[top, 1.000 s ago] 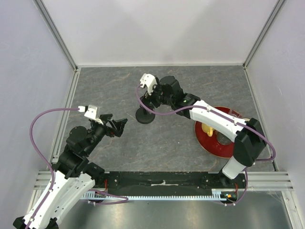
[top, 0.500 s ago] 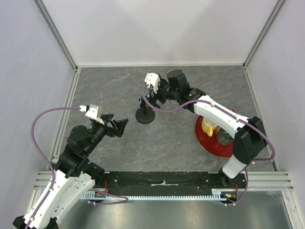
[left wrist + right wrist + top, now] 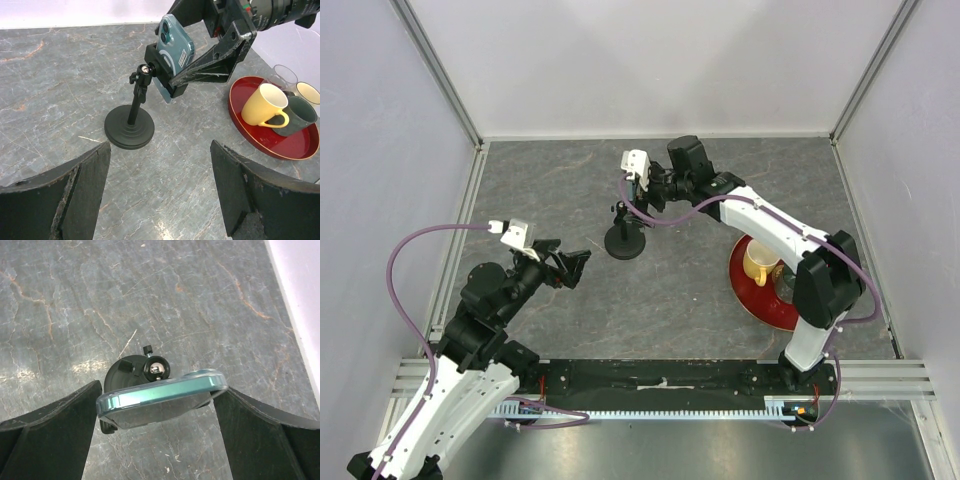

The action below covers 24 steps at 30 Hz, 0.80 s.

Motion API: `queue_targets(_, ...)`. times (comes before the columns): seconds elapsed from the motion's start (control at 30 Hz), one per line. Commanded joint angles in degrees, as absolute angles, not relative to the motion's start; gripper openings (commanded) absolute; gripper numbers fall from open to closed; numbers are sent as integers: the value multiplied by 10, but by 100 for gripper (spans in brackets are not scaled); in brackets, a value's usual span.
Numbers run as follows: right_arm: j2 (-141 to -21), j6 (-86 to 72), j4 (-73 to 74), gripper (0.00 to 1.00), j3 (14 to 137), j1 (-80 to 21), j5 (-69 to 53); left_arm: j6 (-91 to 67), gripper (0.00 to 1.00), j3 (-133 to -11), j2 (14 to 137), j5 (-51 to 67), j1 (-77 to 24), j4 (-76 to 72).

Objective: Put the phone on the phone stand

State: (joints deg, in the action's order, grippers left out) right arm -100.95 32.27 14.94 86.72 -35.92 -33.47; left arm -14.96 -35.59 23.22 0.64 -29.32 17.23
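Right now your right tool (image 3: 159,407) is open around the phone (image 3: 160,400): in the right wrist view both fingers are at the phone's two ends, with its thin teal edge spanning the gap between them. In the left wrist view the phone stands nearly upright and well above the bench (image 3: 50,75), with its teal back and camera lenses turned toward that camera. A black clamp backs it and hooks around its lower edge, so it looks seated in the holder, though you cannot see how firmly.

That clamp belongs to the phone stand (image 3: 129,127). A small ball joint joins it to a thin rod, and the rod rises from a round black disc base that rests flat on the grey marbled bench. From the overhead camera the stand sits near the middle of the bench, with your right arm reaching across to it from the right side.

Your left tool (image 3: 160,150) is released, its fingers spread wide with nothing between them. It is near the stand but apart from it.

Off to the right, a red tray (image 3: 300,142) carries a yellow mug (image 3: 262,105) with a grey mug (image 3: 297,117) just beside it.
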Motion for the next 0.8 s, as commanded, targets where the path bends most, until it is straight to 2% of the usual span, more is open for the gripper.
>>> queue_targets(0.0, -1024, 346, 161, 98, 903, -360, -386, -155, 86, -358, 237, 25, -289, 145)
queue_targets(0.07, -1029, 348, 163, 97, 904, -359, -388, -154, 86, -358, 236, 25, -289, 146)
queue_targets(0.27, -1028, 347, 164, 79, 899, -360, -399, -154, 86, -357, 235, 27, -289, 145)
queue_targets(0.37, -1027, 343, 163, 63, 899, -359, -408, -154, 86, -356, 234, 26, -289, 145)
queue_targets(0.4, -1027, 341, 162, 52, 897, -359, -415, -154, 86, -356, 234, 25, -289, 146)
queue_targets(0.47, -1025, 330, 159, 43, 895, -360, -421, -154, 86, -356, 233, 25, -289, 147)
queue_targets(0.53, -1023, 321, 150, 27, 892, -360, -416, -153, 86, -357, 232, 24, -289, 147)
queue_targets(0.57, -1021, 309, 146, 17, 891, -359, -407, -154, 86, -356, 231, 24, -289, 149)
queue_targets(0.6, -1020, 283, 131, 0, 889, -359, -396, -154, 86, -357, 231, 23, -289, 149)
queue_targets(0.67, -1004, 242, 88, 0, 868, -359, -354, -154, 86, -356, 230, 22, -289, 149)
queue_targets(0.73, -968, 167, -36, 0, 802, -359, -301, -155, 86, -356, 229, 21, -289, 148)
queue_targets(0.77, -955, 140, -121, 0, 762, -360, -200, -155, 86, -357, 228, 19, -289, 149)
